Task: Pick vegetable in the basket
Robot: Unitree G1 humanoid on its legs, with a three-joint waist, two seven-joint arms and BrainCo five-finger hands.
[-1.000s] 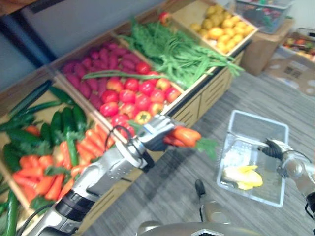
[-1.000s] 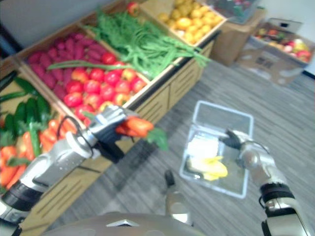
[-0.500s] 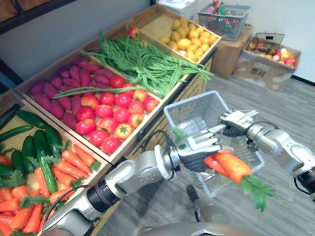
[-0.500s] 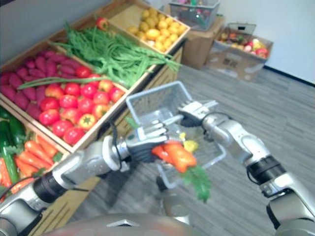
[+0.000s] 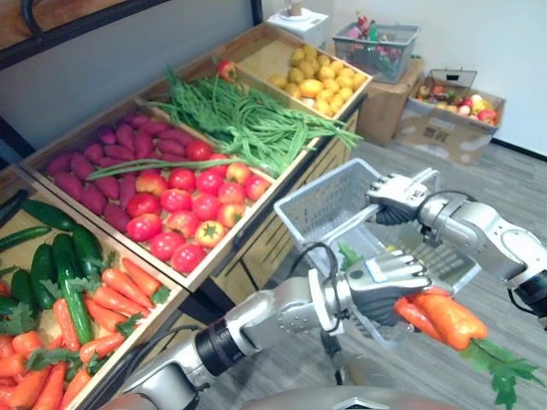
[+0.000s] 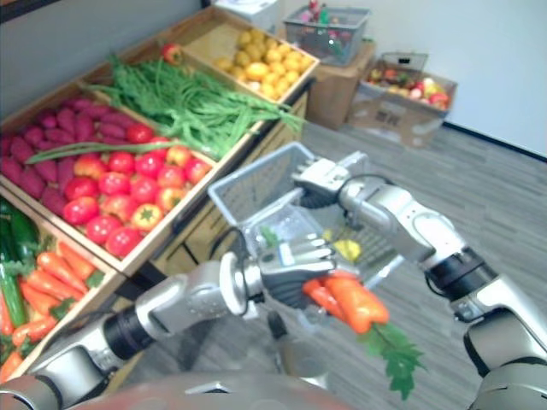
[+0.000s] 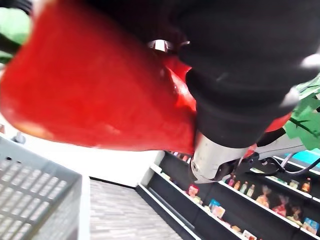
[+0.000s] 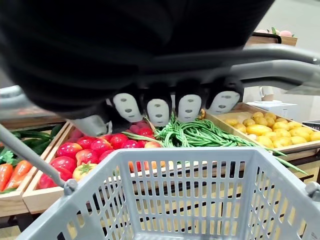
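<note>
My left hand is shut on a bunch of orange carrots whose green leaves trail down. It holds them in the air at the near rim of a grey plastic basket. My right hand is shut on the basket's handle and holds it up beside the stand. In the right wrist view the fingers curl round the handle above the basket's slotted wall. The carrot presses against my palm in the left wrist view. Something yellow lies inside the basket.
The wooden stand's crates hold carrots, cucumbers, tomatoes, purple tubers, green beans and yellow produce. At the back stand a cardboard box and another basket.
My left hand has carried the carrots from the stand's edge to the right, to the basket's near rim. My right hand has lifted the basket off the floor. The camera has shifted.
</note>
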